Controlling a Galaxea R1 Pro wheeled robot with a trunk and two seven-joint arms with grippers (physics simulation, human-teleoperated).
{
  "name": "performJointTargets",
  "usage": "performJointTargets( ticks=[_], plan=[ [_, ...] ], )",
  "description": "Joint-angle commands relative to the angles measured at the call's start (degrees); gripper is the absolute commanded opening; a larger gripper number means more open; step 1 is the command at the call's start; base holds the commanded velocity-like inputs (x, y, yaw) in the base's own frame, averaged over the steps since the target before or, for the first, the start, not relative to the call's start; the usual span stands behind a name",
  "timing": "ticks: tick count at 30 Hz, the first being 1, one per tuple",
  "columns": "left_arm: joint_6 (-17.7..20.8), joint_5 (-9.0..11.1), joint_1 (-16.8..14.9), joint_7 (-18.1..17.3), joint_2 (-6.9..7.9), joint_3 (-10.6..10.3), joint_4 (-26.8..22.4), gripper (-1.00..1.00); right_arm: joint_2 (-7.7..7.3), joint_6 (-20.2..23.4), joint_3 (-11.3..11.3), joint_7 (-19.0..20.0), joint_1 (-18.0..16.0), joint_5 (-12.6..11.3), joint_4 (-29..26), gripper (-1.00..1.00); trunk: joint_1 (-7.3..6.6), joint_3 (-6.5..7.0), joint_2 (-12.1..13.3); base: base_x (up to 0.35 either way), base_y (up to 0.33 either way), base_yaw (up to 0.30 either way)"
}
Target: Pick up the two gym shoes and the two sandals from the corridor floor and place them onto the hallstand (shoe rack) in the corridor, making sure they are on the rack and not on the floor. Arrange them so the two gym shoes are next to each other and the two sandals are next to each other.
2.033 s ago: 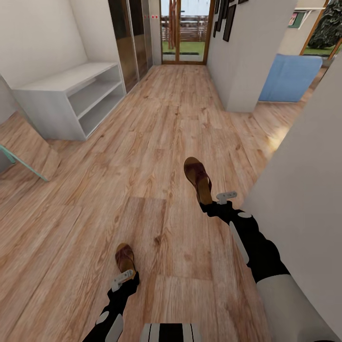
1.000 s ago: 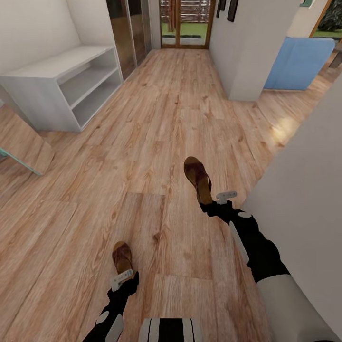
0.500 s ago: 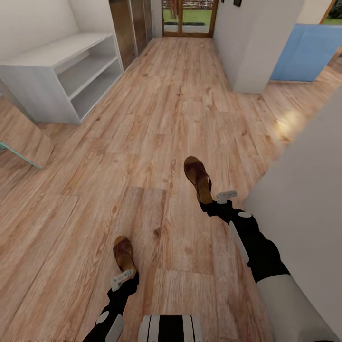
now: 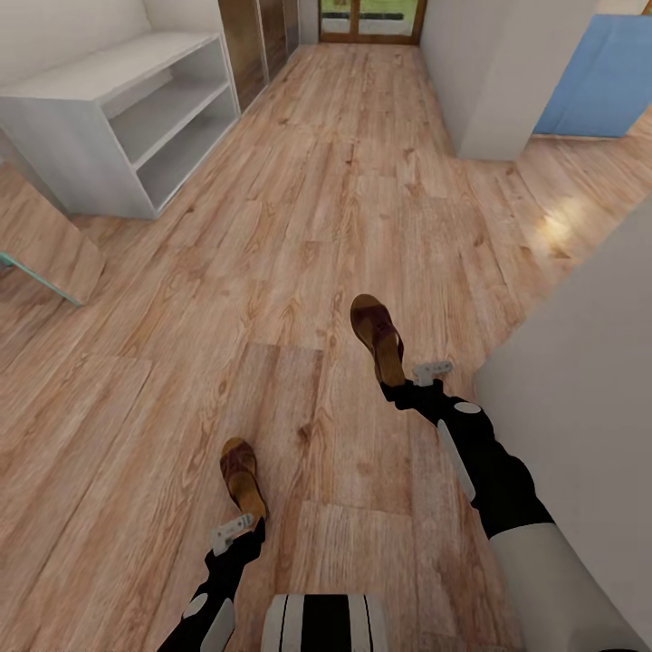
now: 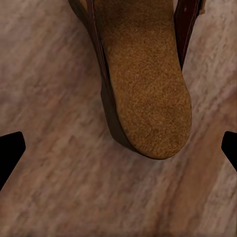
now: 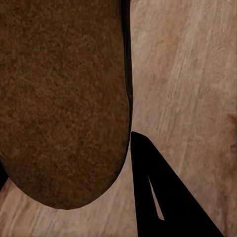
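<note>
Carries the right sandal in the right gripper, clamped across the heel, well short of the hallstand. Has the left sandal just ahead of the left gripper; cannot tell if gripped, since the fingers stand wide of it. Judges nothing racked yet, all four placements left. Points both toes forward, long axes leaning slightly toward the hallstand's side.

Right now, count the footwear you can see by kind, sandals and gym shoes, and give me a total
Sandals: 2, one at the left gripper (sandal), one at the right gripper (sandal).
Gym shoes: 0 in view.
Total: 2.
</note>
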Motion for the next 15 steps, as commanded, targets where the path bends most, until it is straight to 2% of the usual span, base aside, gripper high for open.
performJointTargets(
  ticks=[1, 8, 15],
  plan=[
    [-0.1, 0.6, 0.0, -0.4, -0.04, 0.2, 0.0, 1.0, -0.04, 0.4, 0.1, -0.1, 0.0, -0.2, -0.1, -1.0, -0.01, -0.03, 0.0, 0.0, 0.0, 0.0],
    [-0.1, 0.6, 0.0, -0.4, -0.04, 0.2, 0.0, 1.0, -0.04, 0.4, 0.1, -0.1, 0.0, -0.2, -0.1, -1.0, 0.15, -1.61, -0.1, 0.0, 0.0, 0.0],
    [-0.1, 0.5, 0.0, -0.4, -0.04, 0.2, 0.0, 1.0, -0.04, 0.4, 0.1, -0.1, 0.0, -0.2, -0.1, -1.0, 0.15, -2.17, -0.1, 0.0, 0.0, 0.0]
  ],
)
